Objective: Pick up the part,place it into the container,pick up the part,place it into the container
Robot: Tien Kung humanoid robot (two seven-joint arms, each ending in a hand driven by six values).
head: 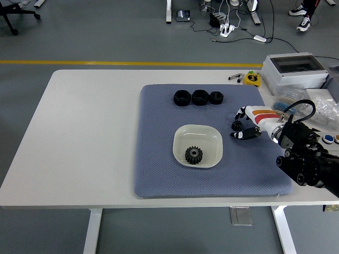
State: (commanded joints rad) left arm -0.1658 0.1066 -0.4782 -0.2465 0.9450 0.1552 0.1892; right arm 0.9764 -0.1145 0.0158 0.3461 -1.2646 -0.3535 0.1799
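One black gear [193, 154] lies flat in the white container [180, 141]; a smaller gear [236, 126] sits just right.

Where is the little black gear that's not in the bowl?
In the head view, the small gear sits on the blue mat, just right of the white bowl, with the right hand closing around it.

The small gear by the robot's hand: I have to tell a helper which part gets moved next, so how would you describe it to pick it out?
Find the blue-grey mat on the white table, then the cream bowl at its middle. Just right of the bowl, the small black gear sits at the right hand's fingertips. Unlike the larger gear, it lies outside the bowl.
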